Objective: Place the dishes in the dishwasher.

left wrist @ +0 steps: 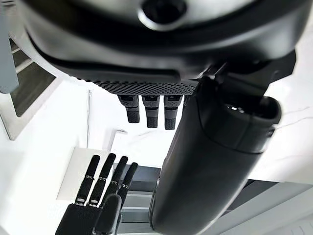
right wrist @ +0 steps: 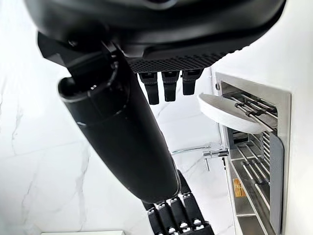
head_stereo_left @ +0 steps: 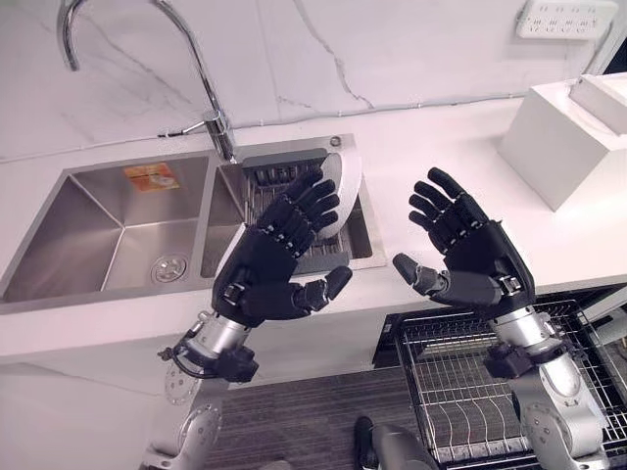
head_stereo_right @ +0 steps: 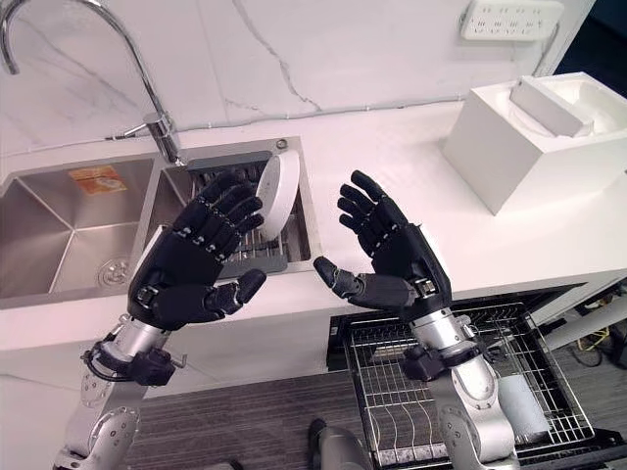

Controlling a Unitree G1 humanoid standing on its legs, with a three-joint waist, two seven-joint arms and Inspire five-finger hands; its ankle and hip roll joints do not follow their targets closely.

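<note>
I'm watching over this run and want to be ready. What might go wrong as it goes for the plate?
The plate stands on edge in the sink rack, so a nudge from the open left hand may tip it. The faucet rises close beside it and might be struck. The dishwasher rack sits low under the counter, below the open right hand, so the plate could slip on the carry down.

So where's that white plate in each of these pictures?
Left eye view: plate on edge in the sink rack, right of the tap.
Right eye view: plate in the same rack, just behind the left hand.
Left wrist view: it looks toward the right hand instead.
Right wrist view: plate on the rack, past the fingers.
Shared landmark: the tap.
</note>
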